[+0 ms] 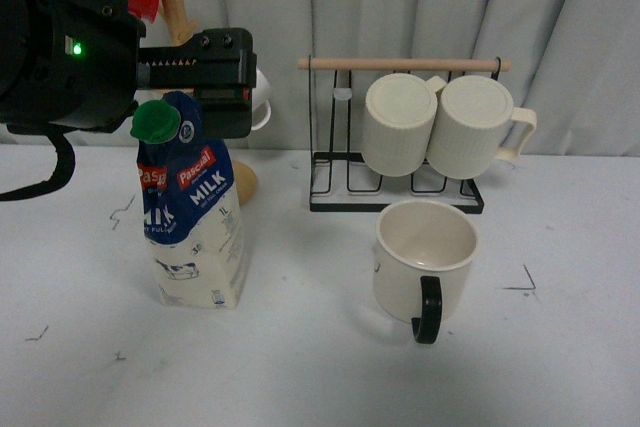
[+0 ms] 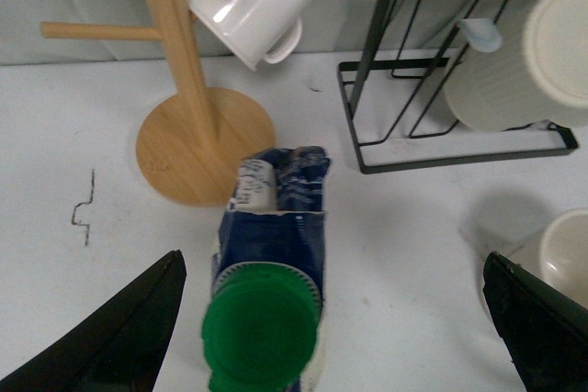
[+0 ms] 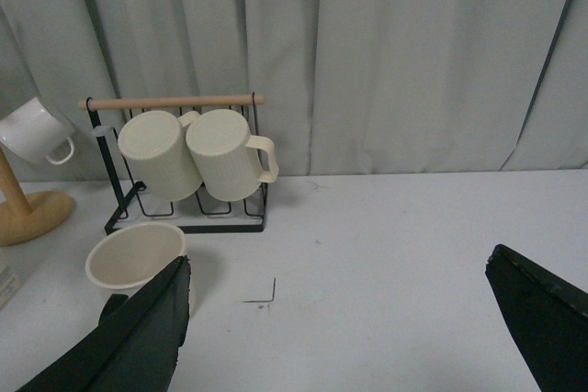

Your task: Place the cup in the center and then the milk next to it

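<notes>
The milk [image 1: 193,217] stands upright on the white table at the left, with its green cap [image 2: 262,330] on top. My left gripper [image 2: 331,332] is open and hovers just above the carton. Its cap lies between the fingers, nearer one of them, and touches neither. In the front view the left gripper [image 1: 200,87] shows right behind the carton's top. The cup [image 1: 425,257] stands upright right of centre, its black handle [image 1: 428,309] facing me. My right gripper [image 3: 331,328] is open and empty over bare table, with the cup [image 3: 138,259] beside one finger.
A black wire rack [image 1: 395,197] behind the cup holds two ribbed cream mugs [image 1: 400,122] below a wooden bar. A wooden mug tree [image 2: 197,135] with a small white cup [image 2: 253,2] stands behind the milk. A grey curtain closes the back.
</notes>
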You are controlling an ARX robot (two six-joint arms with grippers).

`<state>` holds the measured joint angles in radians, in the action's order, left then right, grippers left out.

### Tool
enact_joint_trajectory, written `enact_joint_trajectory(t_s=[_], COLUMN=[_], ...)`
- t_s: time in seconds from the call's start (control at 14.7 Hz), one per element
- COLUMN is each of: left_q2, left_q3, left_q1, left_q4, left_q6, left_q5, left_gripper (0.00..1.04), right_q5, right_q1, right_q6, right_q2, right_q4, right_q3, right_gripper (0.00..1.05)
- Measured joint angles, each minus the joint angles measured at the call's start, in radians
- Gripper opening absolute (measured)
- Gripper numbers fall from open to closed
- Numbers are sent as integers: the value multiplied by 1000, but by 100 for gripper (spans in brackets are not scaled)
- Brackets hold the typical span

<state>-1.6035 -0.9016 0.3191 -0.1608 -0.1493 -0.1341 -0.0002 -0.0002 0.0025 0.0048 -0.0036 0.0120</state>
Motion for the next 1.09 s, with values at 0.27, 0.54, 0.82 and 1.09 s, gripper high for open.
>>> enact_joint_trajectory(t_s=[0.27,0.54,0.82,1.09], left_q2=[-46,-77,-96,-97], left_q3=[34,76,97,112], left_q1=[-27,-31,-15,-6], left_q4=[-34,-73,-106,-111], left_q6=[1,8,14,21], left_q5=[-22,-31,-43,-46], left_gripper=[98,98,94,47], right_q5=[0,0,0,0], right_q1=[0,0,0,0], right_q6=[0,0,0,0], right_q2=[0,0,0,0], right_q4=[0,0,0,0], right_q3=[0,0,0,0], right_gripper=[98,98,98,98])
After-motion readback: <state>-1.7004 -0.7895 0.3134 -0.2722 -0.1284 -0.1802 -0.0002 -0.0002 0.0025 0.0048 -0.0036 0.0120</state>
